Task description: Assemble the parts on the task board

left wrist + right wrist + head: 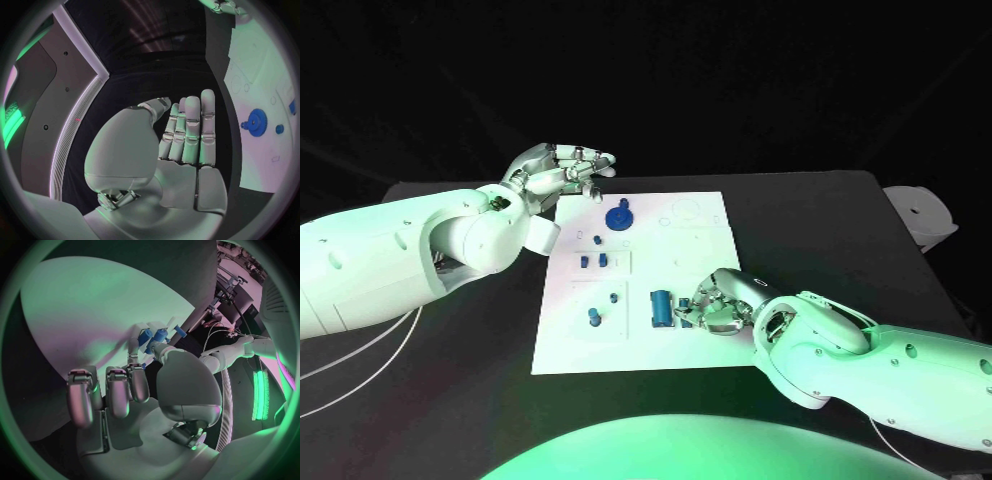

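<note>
Right hand (721, 305) hides what it pinches on the task board (704, 350); left hand (564, 170) hovers empty, fingers apart.

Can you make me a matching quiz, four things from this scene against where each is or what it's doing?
Things:
1. left hand
2. right hand
3. blue gear
4. board

States:
A. lies flat mid-table
B. sits on the board's far part
C. hovers by the board's far left corner, holding nothing
D. down on the board's near right part, beside a blue cylinder

Pairs: 1-C, 2-D, 3-B, 4-A
</note>
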Controlling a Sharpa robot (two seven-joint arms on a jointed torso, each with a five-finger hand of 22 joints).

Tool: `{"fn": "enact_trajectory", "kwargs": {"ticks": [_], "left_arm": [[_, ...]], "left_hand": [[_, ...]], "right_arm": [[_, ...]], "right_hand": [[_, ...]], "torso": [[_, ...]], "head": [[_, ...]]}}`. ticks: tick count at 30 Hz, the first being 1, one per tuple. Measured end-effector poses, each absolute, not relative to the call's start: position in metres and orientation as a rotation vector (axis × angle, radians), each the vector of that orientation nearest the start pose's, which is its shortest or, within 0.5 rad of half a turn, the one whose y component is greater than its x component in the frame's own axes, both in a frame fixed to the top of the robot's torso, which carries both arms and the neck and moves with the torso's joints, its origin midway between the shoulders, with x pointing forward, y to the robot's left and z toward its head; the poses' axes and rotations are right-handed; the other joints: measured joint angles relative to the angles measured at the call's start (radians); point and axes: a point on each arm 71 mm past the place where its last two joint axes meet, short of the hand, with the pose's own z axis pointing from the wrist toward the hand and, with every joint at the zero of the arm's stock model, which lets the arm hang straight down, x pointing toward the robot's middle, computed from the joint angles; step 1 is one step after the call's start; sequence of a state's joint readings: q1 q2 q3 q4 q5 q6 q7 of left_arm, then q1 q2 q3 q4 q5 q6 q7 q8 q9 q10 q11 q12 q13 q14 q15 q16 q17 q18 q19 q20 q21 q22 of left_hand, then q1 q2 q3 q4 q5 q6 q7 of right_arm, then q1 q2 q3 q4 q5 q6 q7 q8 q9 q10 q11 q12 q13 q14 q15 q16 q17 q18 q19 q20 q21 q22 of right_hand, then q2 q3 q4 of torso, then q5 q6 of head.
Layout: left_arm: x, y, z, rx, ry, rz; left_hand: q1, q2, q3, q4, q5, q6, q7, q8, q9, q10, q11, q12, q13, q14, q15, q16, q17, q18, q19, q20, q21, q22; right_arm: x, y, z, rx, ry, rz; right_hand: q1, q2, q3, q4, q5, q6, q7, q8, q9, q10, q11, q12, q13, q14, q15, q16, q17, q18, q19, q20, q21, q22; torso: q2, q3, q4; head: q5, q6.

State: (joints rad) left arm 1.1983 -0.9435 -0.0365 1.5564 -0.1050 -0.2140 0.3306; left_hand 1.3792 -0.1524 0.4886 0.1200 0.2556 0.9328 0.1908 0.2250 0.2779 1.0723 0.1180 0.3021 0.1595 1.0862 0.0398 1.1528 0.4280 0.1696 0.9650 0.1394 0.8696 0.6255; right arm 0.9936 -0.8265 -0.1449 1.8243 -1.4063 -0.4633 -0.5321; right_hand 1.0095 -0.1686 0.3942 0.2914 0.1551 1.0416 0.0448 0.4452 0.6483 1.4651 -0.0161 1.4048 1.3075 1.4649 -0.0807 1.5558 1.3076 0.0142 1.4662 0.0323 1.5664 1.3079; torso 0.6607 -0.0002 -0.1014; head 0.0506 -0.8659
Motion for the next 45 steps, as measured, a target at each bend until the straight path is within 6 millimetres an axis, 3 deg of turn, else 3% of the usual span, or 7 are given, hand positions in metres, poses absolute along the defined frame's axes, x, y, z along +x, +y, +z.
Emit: {"fn": "enact_trajectory", "kwargs": {"ticks": [1,3,14,21,37,45], "left_arm": [[0.48,0.242,-0.177,-1.032,1.519,-1.519],[0.48,0.242,-0.177,-1.033,1.519,-1.519],[0.48,0.243,-0.177,-1.033,1.52,-1.519],[0.48,0.243,-0.177,-1.034,1.52,-1.518],[0.48,0.244,-0.177,-1.034,1.52,-1.517],[0.48,0.244,-0.177,-1.034,1.521,-1.517]], "left_hand": [[0.0,0.0,0.0,0.0,0.0,0.0,0.0,0.0,0.0,0.0,0.0,0.0,0.0,0.0,0.0,0.0,0.0,0.0,0.0,0.0,0.0,0.0],[0.0,0.0,0.0,0.0,0.0,0.0,0.0,0.0,0.0,0.0,0.0,0.0,0.0,0.0,0.0,0.0,0.0,0.0,0.0,0.0,0.0,0.0],[0.0,0.0,0.0,0.0,0.0,0.0,0.0,0.0,0.0,0.0,0.0,0.0,0.001,0.0,0.0,0.0,0.0,0.0,0.0,0.0,0.0,0.0],[0.0,0.0,-0.003,0.003,0.0,0.0,0.0,0.0,0.0,0.0,0.0,0.0,0.001,0.0,0.0,0.0,0.0,0.0,0.004,-0.004,0.0,-0.001],[0.0,0.0,-0.003,0.003,0.0,0.0,0.0,0.0,0.0,0.0,0.0,0.0,0.001,0.0,0.0,0.0,0.0,0.0,0.004,-0.004,0.0,-0.001],[0.0,0.0,-0.003,0.003,0.0,0.0,0.0,0.0,0.0,0.0,0.0,0.0,0.001,0.0,0.0,0.0,0.0,0.0,0.004,-0.004,0.0,-0.001]], "right_arm": [[0.363,-0.136,-0.278,0.153,1.987,0.629],[0.363,-0.137,-0.279,0.153,1.986,0.627],[0.363,-0.143,-0.278,0.149,1.976,0.613],[0.359,-0.151,-0.274,0.143,1.965,0.619],[0.352,-0.149,-0.27,0.115,1.958,0.673],[0.356,-0.151,-0.273,0.108,1.969,0.658]], "right_hand": [[-0.009,-0.007,-0.015,-0.001,0.045,0.0,0.0,0.004,0.002,0.0,0.0,-0.001,0.0,0.0,0.0,0.0,0.0,0.0,-0.002,-0.002,0.0,0.0],[-0.017,-0.008,-0.029,-0.001,0.078,-0.003,0.003,0.007,0.003,0.0,0.0,-0.006,0.0,0.0,0.0,0.0,0.0,0.0,-0.004,-0.004,0.0,0.0],[-0.016,-0.008,-0.043,-0.007,0.079,-0.003,0.003,0.007,0.005,0.0,0.0,-0.012,0.0,0.0,0.0,0.0,0.0,0.0,-0.001,-0.006,0.0,0.0],[0.041,-0.016,-0.056,-0.014,0.079,-0.01,0.003,0.007,0.006,0.0,0.0,-0.012,0.0,0.0,0.0,0.0,0.0,0.0,0.0,-0.007,0.0,0.0],[0.041,-0.016,-0.062,-0.01,0.075,-0.01,0.003,0.011,0.006,0.0,0.0,-0.007,0.0,0.0,0.0,0.0,0.0,0.0,0.0,-0.007,0.0,0.0],[0.073,-0.016,-0.065,-0.013,0.069,-0.01,0.003,0.011,0.007,0.0,0.0,-0.005,0.0,0.0,0.0,0.0,0.0,0.0,0.0,-0.007,0.0,-0.001]], "torso": [[0.0,0.0,-0.0001],[0.0,-0.0001,-0.0002],[0.0,0.0,-0.0003],[0.0,0.0007,-0.0013],[-0.001,0.0009,-0.001],[0.0,0.0003,-0.0005]], "head": [[0.0,0.0],[0.0,0.0],[-0.001,0.0],[0.001,0.002],[0.0,0.001],[-0.001,0.0]]}}
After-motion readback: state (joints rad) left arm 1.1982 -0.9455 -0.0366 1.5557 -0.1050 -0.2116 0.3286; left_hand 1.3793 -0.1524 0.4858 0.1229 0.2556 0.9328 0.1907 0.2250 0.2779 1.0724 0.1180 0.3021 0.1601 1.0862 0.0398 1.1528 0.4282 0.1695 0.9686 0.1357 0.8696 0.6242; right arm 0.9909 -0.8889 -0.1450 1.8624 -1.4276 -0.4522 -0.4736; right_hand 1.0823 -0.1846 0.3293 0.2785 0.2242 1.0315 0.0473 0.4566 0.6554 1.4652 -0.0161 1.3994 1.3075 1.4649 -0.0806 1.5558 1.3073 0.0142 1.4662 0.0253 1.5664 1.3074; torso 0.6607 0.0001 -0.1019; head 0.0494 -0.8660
